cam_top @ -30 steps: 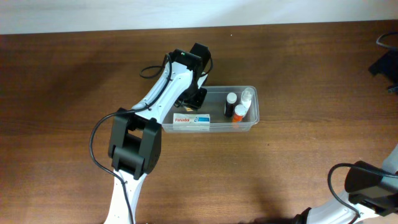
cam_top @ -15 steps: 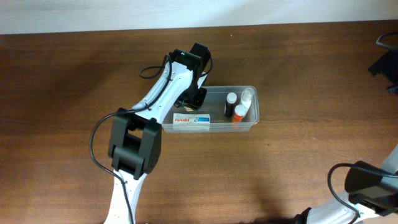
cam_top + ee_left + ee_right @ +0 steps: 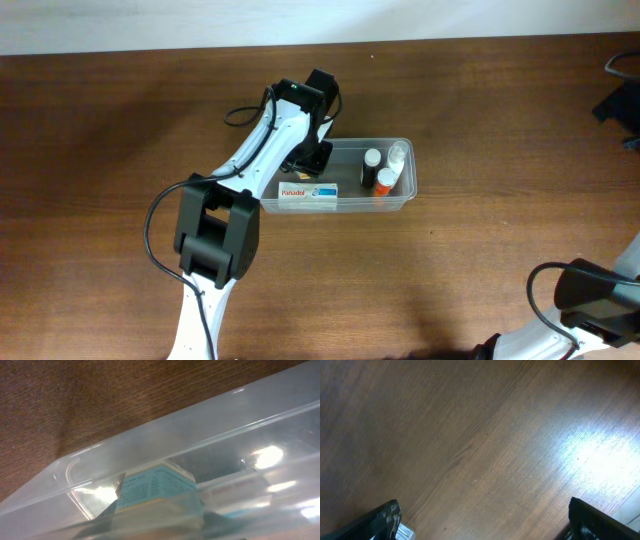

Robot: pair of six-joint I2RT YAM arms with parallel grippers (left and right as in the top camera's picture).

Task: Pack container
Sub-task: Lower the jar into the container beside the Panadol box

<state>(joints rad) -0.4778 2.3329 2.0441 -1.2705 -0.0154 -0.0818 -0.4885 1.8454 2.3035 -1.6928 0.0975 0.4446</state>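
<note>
Packing looks close to done here: the container (image 3: 410, 172) is sat mid-table, with a Panadol box (image 3: 308, 192) and three small bottles (image 3: 384, 180) already seen inside it. The left gripper (image 3: 318, 157) is parked at the tub's left end, jaws closed on a small box. It is the box, not the wall, that is pinched between them: the rim and the box behind plastic are shown in the wrist view. The right gripper (image 3: 487, 521) is spread wide over bare table (image 3: 470, 435), well away, nothing held. No loose items are spotted outside, so a release of the small box by the left gripper is probably called for next, without the tub being dragged.
</note>
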